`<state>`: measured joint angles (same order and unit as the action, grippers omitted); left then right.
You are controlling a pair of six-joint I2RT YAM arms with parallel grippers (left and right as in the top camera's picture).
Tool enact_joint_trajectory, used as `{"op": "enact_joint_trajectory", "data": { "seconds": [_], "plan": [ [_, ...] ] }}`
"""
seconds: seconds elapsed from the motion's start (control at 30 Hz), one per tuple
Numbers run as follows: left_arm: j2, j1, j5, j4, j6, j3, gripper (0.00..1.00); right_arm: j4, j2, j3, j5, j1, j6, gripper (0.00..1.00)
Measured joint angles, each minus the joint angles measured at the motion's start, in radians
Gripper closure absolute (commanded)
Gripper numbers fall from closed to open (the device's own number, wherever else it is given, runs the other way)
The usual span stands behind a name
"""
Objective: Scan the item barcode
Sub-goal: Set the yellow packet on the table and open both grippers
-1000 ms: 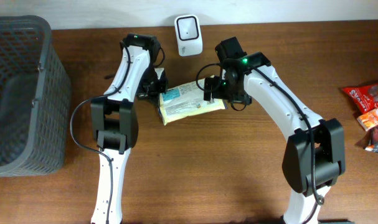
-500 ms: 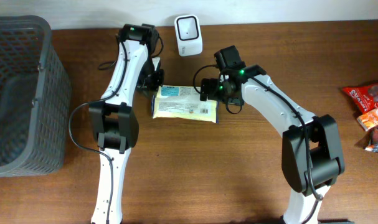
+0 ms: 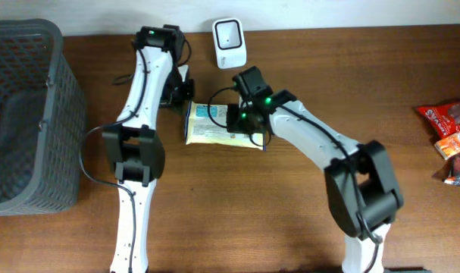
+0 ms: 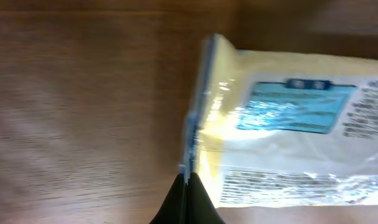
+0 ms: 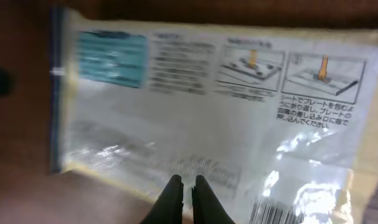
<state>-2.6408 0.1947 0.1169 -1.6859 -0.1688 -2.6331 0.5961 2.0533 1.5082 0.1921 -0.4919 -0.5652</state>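
The item is a flat yellow-and-clear package (image 3: pixel 211 130) with a blue label, lying on the table below the white scanner (image 3: pixel 229 43). My left gripper (image 3: pixel 183 95) is shut at the package's left end. In the left wrist view its tip (image 4: pixel 187 179) meets the near end of the blue sealed seam of the package (image 4: pixel 288 143); I cannot tell whether it pinches the seam. My right gripper (image 3: pixel 241 121) is over the package's middle. In the right wrist view it (image 5: pixel 184 180) is almost closed above the package (image 5: pixel 207 106), and the barcode (image 5: pixel 273 214) shows at the lower right.
A dark grey basket (image 3: pixel 63 83) stands at the left edge of the table. Red snack packets (image 3: pixel 449 129) lie at the far right. The scanner stands against the back edge, just beyond both grippers.
The package has come down from a tilted hold to lie flat. My right gripper slid left from the package's right end to its middle and almost shut. My left gripper opened briefly, shut again, and shifted up-left.
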Motion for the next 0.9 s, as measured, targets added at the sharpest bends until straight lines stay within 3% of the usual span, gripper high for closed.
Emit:
{"op": "enact_joint_trajectory", "data": {
  "seconds": [0.1, 0.17, 0.3, 0.33, 0.37, 0.4, 0.5, 0.53, 0.6, 0.7, 0.83, 0.9],
  "plan": [
    [0.000, 0.034, 0.007, 0.002, 0.000, 0.000, 1.00, 0.003, 0.072, -0.003, -0.007, 0.016, -0.032, 0.96],
    [0.000, 0.032, -0.007, -0.001, 0.000, 0.000, 0.98, 0.032, 0.072, -0.003, -0.007, 0.057, -0.031, 0.91],
    [0.000, 0.029, -0.024, 0.002, 0.000, 0.000, 0.98, 0.144, 0.072, 0.037, 0.054, 0.148, 0.126, 0.75],
    [0.000, 0.029, -0.032, 0.007, -0.012, 0.000, 0.81, 0.219, 0.064, 0.056, 0.070, 0.145, 0.166, 0.64],
    [0.000, 0.029, -0.064, 0.006, -0.051, 0.000, 0.70, 0.277, 0.051, 0.071, 0.075, 0.145, 0.188, 0.14],
    [0.000, 0.029, -0.122, 0.007, -0.105, 0.000, 0.59, 0.339, 0.018, 0.079, 0.077, 0.145, 0.214, 0.01],
    [0.000, 0.027, -0.208, 0.019, -0.188, 0.000, 0.06, 0.373, -0.080, 0.101, 0.075, 0.145, 0.256, 0.01],
    [0.000, 0.027, -0.216, 0.019, -0.196, 0.000, 0.01, 0.373, -0.080, 0.105, 0.063, 0.145, 0.259, 0.01],
    [0.000, 0.027, -0.174, 0.031, -0.179, 0.000, 0.01, 0.375, -0.079, 0.105, 0.036, 0.145, 0.260, 0.01],
    [0.000, 0.027, -0.026, 0.040, -0.058, 0.000, 0.01, 0.418, -0.078, 0.105, 0.005, 0.152, 0.259, 0.01],
    [-0.002, -0.014, 0.075, 0.039, 0.049, 0.000, 0.01, 0.470, -0.077, 0.105, -0.006, 0.253, 0.259, 0.01],
    [-0.014, -0.064, 0.213, 0.039, 0.150, 0.020, 0.07, 0.471, -0.077, 0.105, -0.011, 0.281, 0.259, 0.01]
  ]
}}
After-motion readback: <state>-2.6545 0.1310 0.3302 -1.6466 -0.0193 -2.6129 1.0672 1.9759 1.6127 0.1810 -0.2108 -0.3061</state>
